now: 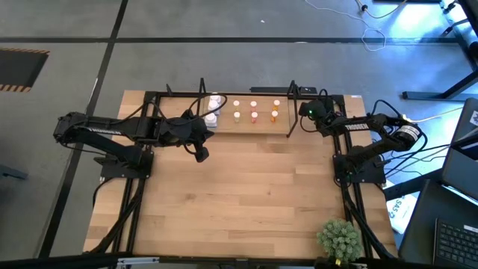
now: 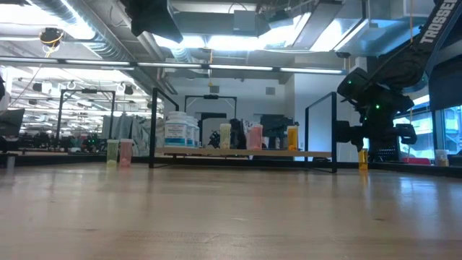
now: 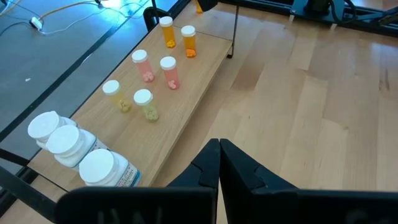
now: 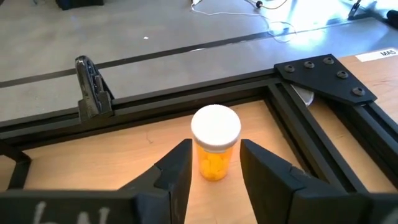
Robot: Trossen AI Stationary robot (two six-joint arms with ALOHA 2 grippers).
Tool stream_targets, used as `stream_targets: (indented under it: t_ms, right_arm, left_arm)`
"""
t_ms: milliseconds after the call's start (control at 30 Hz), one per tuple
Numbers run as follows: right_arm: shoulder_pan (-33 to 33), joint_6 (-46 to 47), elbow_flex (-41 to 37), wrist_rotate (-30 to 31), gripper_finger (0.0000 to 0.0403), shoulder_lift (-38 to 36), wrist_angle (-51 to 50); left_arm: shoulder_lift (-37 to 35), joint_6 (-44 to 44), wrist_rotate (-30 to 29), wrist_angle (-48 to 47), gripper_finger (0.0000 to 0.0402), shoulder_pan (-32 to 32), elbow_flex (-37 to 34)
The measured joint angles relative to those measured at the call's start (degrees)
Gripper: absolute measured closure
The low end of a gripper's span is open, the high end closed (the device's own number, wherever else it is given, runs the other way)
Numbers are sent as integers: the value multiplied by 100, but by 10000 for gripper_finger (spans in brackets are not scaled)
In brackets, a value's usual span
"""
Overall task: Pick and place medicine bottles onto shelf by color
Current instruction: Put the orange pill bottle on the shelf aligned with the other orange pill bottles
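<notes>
The shelf (image 1: 246,124) stands at the table's far middle. On its base (image 3: 186,81) stand three white medicine bottles (image 3: 68,146), two cream ones (image 3: 143,102), two pink ones (image 3: 168,70) and two orange ones (image 3: 179,36). One more orange bottle with a white cap (image 4: 214,149) stands on the table by the far right corner, right of the shelf, also seen in the low view (image 2: 362,160). My right gripper (image 4: 216,149) is closed around it. My left gripper (image 3: 219,163) hangs shut above the table, just in front of the shelf's left end (image 1: 200,153). My right gripper pinches the orange bottle's white cap between its two fingers (image 4: 180,168), one on each side. The fingers slant down from the table's near right. The bottle stands upright with its bottom on the table.
The black frame corner (image 4: 323,78) and rail lie just behind the held bottle. A green bushy plant (image 1: 340,237) sits at the near right. Two small bottles (image 2: 119,153) stand left of the shelf. Bare wood (image 1: 246,194) spreads in front of the shelf.
</notes>
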Motion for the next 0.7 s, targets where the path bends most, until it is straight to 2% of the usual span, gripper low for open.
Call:
stream_targets:
  t_ms: [700]
  right_arm:
    - [-2,95,0,95,265,0,37]
  left_arm:
    - [-2,1,0,-1,401,0,0]
